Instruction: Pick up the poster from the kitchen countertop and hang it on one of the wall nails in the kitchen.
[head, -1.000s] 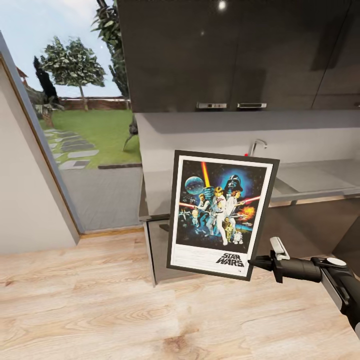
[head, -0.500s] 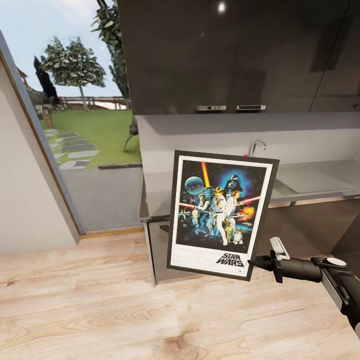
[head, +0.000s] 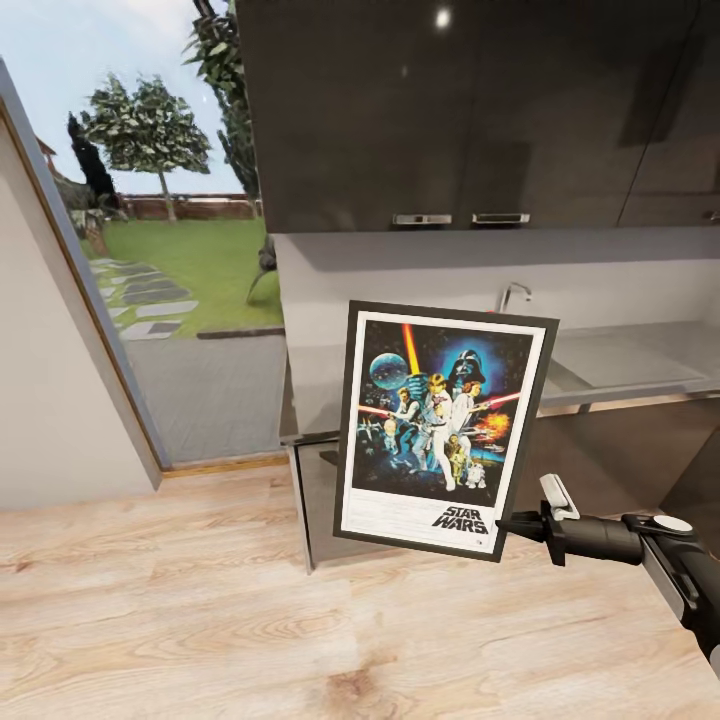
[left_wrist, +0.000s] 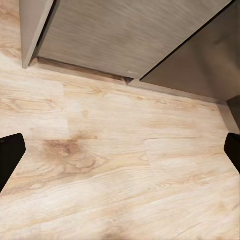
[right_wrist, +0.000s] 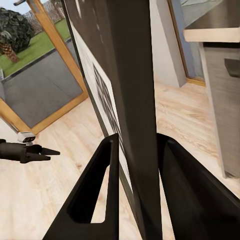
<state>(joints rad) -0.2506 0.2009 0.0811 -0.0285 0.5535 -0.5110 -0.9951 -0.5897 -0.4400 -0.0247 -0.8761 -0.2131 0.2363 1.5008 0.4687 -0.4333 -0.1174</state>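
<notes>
Nearest the robot, at the poster's lower right corner: right gripper (head: 512, 526) clamped on the frame edge of the poster (head: 445, 428), arm reaching in from the right. Poster held upright in the air, slightly tilted, face toward the head camera, above the wooden floor (head: 200, 600) and in front of the bench.

Right wrist view adds the grip itself: both dark fingers (right_wrist: 102, 185) pressed either side of the poster's (right_wrist: 127, 95) thin black edge, seen edge-on, printed face only a sliver. Beyond the poster in that view, the left gripper (right_wrist: 44, 152) hangs low over the floor, its tips spread wide apart.

Left wrist view: two dark fingertips (left_wrist: 9, 157) at opposite borders, spread wide with nothing between them, floor boards and grey cabinet fronts (left_wrist: 125, 35) beyond.

Behind the poster: the kitchen countertop (head: 620, 365), glossy grey, with chrome tap (head: 512, 294). Above it, dark wall cabinets (head: 470, 110). Left of the poster, farther off, a glass door (head: 150, 250) onto lawn and trees.
</notes>
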